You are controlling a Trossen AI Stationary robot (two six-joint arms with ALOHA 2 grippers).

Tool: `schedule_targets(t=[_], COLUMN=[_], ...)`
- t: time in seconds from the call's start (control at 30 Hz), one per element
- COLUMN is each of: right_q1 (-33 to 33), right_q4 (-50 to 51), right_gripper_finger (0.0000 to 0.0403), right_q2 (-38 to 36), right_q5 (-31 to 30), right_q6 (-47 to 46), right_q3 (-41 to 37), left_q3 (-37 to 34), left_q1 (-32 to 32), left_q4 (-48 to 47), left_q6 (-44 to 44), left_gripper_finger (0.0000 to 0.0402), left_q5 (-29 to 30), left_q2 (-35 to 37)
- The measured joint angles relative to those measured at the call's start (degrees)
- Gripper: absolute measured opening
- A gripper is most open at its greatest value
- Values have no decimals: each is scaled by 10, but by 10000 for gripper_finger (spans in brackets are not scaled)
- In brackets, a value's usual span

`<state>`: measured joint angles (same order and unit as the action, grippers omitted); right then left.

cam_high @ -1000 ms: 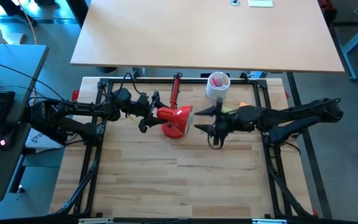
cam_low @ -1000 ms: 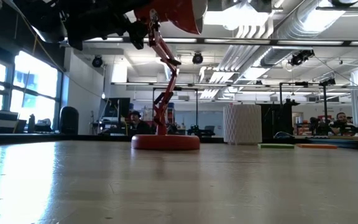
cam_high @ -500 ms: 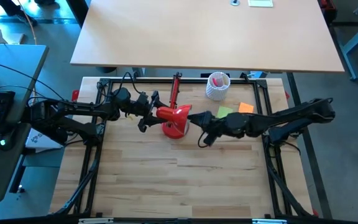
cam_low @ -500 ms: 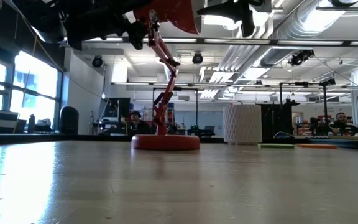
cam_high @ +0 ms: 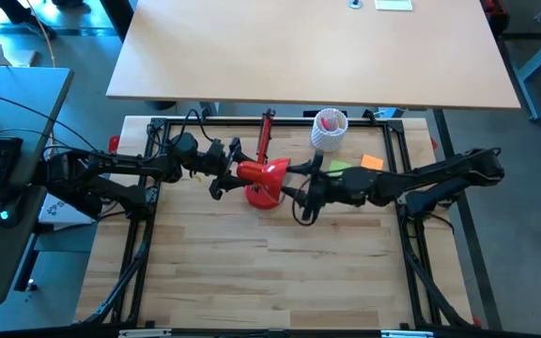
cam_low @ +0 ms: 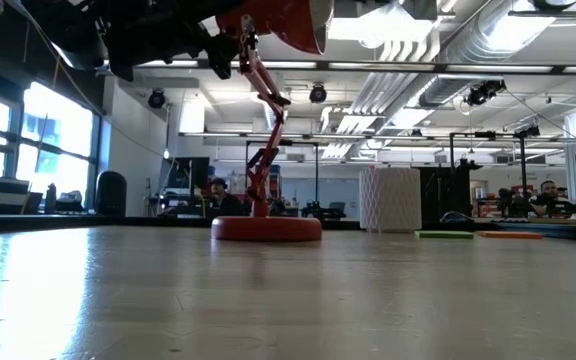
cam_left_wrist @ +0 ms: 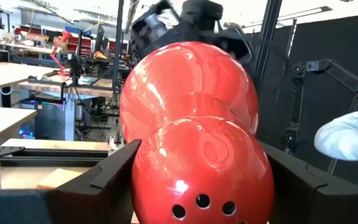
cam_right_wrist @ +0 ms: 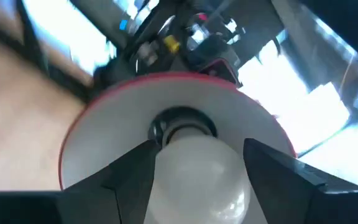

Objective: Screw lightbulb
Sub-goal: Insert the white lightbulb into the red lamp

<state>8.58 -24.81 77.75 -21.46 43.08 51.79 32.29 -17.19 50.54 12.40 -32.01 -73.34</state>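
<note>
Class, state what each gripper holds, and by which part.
Left gripper clamps the glossy red lamp shade by its rear dome. Right gripper grips the white pear-shaped lightbulb by its globe.

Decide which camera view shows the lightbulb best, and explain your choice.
The right wrist view: the lightbulb fills the lower middle of the picture, held between the right gripper's fingers with its base at the socket inside the lamp shade. In the high view the lamp shade hides it. The low view and left wrist view show only the shade's red outside.
</note>
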Motion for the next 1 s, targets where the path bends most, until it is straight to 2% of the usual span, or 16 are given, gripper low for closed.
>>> schedule_targets(t=[0.1,0.27,0.33,0.47,0.63,0.77,1.0], right_q1=[0,5,7,16,37,43,23], right_q4=[-15,18,44,162,258,270,240], right_gripper_finger=[238,238,238,238,238,238,238], right_q2=[-6,-43,-72,-121,-171,-173,-114], right_q5=[22,36,23,0,-6,-7,34], right_q6=[-120,-131,-110,-71,-70,-67,50], right_q3=[0,0,0,1,0,-1,-2], left_q3=[0,1,1,1,1,1,1], left_q1=[0,0,0,0,5,7,7], left_q4=[0,-3,-5,-6,-10,-10,-12], left_q6=[5,5,4,6,1,-6,-10], left_gripper_finger=[251,251,251,251,251,251,251], left_q5=[-2,-2,-3,-5,-3,-2,-10], left_q2=[0,0,1,1,1,1,1])
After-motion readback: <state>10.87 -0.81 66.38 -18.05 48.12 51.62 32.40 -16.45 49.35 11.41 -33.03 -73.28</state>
